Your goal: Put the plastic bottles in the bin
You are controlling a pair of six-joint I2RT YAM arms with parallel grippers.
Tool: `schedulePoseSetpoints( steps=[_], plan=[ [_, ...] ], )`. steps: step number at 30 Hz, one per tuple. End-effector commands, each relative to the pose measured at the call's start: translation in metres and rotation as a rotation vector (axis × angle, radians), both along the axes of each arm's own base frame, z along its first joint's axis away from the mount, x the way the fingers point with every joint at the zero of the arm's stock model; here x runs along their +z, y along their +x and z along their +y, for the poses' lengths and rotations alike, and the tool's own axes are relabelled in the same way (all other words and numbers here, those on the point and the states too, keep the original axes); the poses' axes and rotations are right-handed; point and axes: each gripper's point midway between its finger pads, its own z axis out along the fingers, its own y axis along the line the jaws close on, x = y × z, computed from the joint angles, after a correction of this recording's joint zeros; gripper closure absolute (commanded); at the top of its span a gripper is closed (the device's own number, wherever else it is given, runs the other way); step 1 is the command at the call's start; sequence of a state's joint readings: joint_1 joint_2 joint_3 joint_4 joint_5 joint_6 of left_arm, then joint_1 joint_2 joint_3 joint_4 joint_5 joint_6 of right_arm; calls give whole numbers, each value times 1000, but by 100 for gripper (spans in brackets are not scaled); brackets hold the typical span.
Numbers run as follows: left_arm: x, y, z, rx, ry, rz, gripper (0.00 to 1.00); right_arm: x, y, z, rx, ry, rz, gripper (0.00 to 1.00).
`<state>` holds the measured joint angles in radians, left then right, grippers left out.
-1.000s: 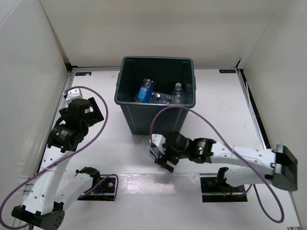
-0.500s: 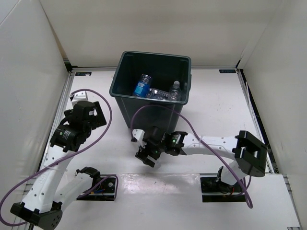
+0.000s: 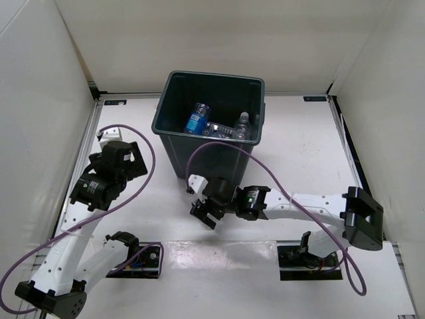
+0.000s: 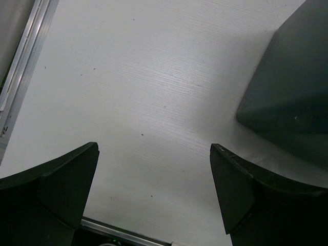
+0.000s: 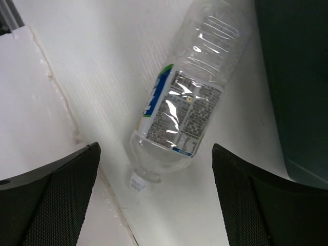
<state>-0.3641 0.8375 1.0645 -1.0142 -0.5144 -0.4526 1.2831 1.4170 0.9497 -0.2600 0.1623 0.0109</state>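
Note:
The dark grey-green bin [image 3: 174, 143] stands at the table's far middle with several plastic bottles inside, one with a blue label [image 3: 196, 120] and one with a white cap [image 3: 244, 125]. My right gripper [image 3: 202, 214] is open just in front of the bin. In the right wrist view its jaws [image 5: 155, 148] stand wide above a clear bottle [image 5: 187, 97] with a blue and white label. That bottle lies flat on the table, cap toward the camera, next to the bin wall [image 5: 302, 77]. It is hidden under the gripper in the top view. My left gripper [image 3: 130, 158] is open and empty [image 4: 154, 147], left of the bin [image 4: 292, 97].
White walls close in the table on three sides. A raised white panel edge [image 5: 36, 102] runs close beside the bottle's cap on the near side. Purple cables [image 3: 226, 149] loop from both arms, one across the bin's front.
The bin has slid and tilted to the left. My right gripper has swung left along the bin's front, then eased slightly right. The left arm has barely shifted.

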Motion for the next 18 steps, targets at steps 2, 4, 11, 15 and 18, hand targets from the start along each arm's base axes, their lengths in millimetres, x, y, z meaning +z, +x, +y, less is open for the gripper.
schedulePoseSetpoints(
  steps=[2, 4, 11, 15, 18],
  plan=[
    [6, 2, 1, 1, 5, -26, 0, -3, 17, -5, -121, 22, 52, 10],
    [6, 2, 0, -2, 3, -25, 0, -13, 12, 0, -99, 28, 169, 10],
    [3, -2, 0, -10, -1, -16, 0, -30, 0, 11, -45, -74, 267, 10],
    [0, -3, 0, -12, -1, -10, 0, -43, -3, 15, -18, -138, 299, 10],
    [-3, -4, 0, -12, -2, -4, 0, -51, -2, 14, -50, -191, 348, 10]
  ],
)
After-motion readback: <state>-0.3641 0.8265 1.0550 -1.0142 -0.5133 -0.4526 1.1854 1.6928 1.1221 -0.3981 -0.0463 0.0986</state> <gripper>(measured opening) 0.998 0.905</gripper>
